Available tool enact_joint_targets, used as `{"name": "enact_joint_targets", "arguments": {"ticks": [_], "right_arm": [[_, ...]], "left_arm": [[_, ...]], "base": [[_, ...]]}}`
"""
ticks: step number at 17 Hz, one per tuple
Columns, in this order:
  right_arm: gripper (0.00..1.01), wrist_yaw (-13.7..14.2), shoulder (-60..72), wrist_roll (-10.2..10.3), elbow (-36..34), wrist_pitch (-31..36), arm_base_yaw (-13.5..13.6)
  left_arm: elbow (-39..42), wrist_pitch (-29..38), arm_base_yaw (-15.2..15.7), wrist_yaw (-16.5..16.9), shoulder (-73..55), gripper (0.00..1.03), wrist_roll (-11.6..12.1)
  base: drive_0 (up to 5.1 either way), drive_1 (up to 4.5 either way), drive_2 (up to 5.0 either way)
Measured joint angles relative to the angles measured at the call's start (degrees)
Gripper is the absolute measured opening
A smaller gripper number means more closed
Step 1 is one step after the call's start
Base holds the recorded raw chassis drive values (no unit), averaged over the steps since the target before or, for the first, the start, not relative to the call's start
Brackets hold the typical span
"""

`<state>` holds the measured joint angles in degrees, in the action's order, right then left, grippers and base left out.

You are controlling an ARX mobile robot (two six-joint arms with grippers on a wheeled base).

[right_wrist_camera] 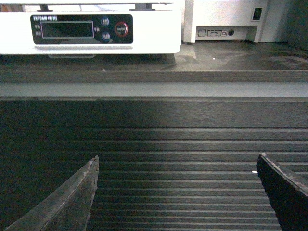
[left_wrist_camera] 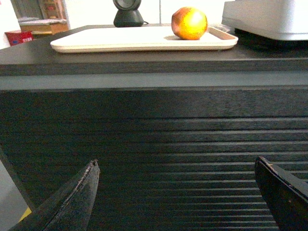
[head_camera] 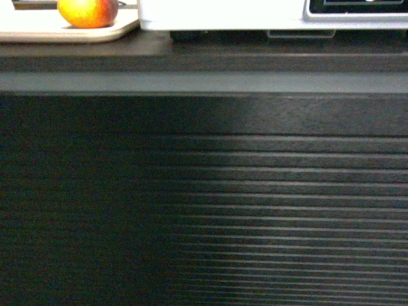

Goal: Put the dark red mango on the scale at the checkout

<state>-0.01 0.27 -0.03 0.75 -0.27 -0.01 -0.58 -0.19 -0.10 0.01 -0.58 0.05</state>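
Observation:
The dark red mango (head_camera: 88, 13) (left_wrist_camera: 189, 23), red on one side and orange-yellow on the other, lies on a beige tray (head_camera: 57, 32) (left_wrist_camera: 125, 39) on top of the checkout (head_camera: 204, 191) (left_wrist_camera: 154, 125) (right_wrist_camera: 154, 125). To its right stands the white scale (head_camera: 223, 16) (left_wrist_camera: 269, 19) (right_wrist_camera: 91, 30) with its black display panel. Both grippers hang in front of the ribbed counter, higher than its top. My left gripper (left_wrist_camera: 175, 166) is open and empty. My right gripper (right_wrist_camera: 177, 161) is open and empty too. Neither shows in the head view.
A black round-based device (left_wrist_camera: 128, 13) stands behind the tray. A white machine with ports (right_wrist_camera: 226, 21) sits to the right of the scale on the counter top. A pale grey band (head_camera: 204, 81) runs under the counter's edge.

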Motion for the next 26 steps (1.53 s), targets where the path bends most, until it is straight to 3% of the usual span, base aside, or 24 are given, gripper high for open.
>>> {"name": "enact_joint_targets", "arguments": {"ticks": [26], "right_arm": [[0.98, 0.00, 0.00, 0.00, 0.00, 0.07, 0.00]], "left_arm": [[0.00, -0.02, 0.00, -0.02, 0.00, 0.98, -0.02]], "base": [[0.0, 0.00, 0.0]]}}
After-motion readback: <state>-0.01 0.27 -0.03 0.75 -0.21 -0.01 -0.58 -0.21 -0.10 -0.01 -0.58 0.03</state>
